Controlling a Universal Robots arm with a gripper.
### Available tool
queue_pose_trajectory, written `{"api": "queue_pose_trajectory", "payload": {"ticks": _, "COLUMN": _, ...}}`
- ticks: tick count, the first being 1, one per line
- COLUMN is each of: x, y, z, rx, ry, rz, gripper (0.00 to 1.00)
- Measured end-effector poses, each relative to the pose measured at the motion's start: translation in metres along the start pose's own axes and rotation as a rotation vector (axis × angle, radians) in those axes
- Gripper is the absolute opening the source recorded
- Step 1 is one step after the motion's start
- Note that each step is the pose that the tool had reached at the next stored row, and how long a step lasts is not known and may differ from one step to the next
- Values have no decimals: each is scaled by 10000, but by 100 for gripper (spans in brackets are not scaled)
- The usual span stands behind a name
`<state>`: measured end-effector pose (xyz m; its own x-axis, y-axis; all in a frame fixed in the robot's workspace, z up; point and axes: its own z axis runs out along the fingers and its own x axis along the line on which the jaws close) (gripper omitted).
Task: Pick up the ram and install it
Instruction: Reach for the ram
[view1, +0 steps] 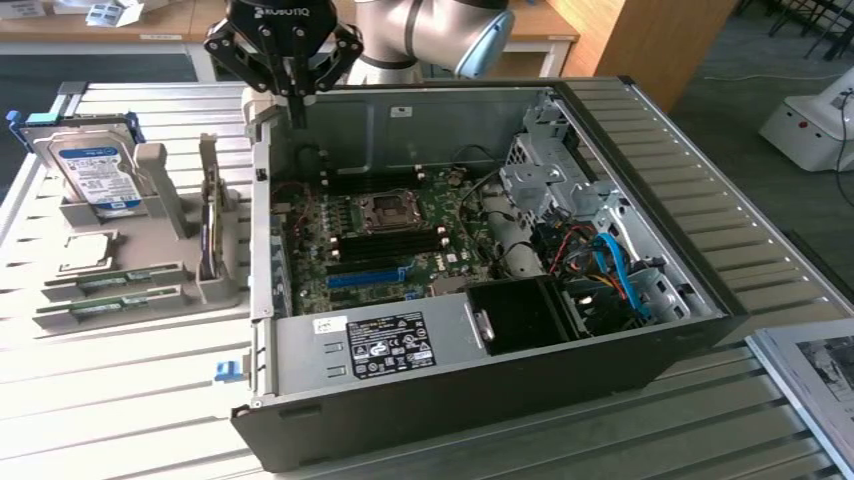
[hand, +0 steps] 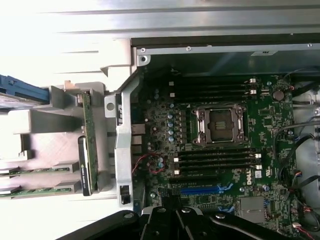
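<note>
Hovering shut and empty above the open computer case (view1: 534, 395), the tool (view1: 298, 108) sits well apart from the ram (view1: 114, 279), slotted in a grey holder (view1: 220, 290) beside the case. Light, stiff and fragile, the stick looks best gripped by its long edges.

The tool (view1: 300, 112), fingers together and empty, hangs just above the far wall of the open computer case (view1: 534, 395).

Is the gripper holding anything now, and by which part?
Nothing. The gripper has shut, empty jaws; the ram sticks lie in the grey holder.
</note>
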<state>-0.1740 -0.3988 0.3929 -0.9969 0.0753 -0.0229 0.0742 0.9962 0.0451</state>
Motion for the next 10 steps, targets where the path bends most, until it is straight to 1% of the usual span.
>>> {"api": "queue_pose_trajectory", "payload": {"ticks": 10, "x": 141, "y": -11, "z": -2, "rx": 0, "ry": 0, "rz": 0, "gripper": 10}}
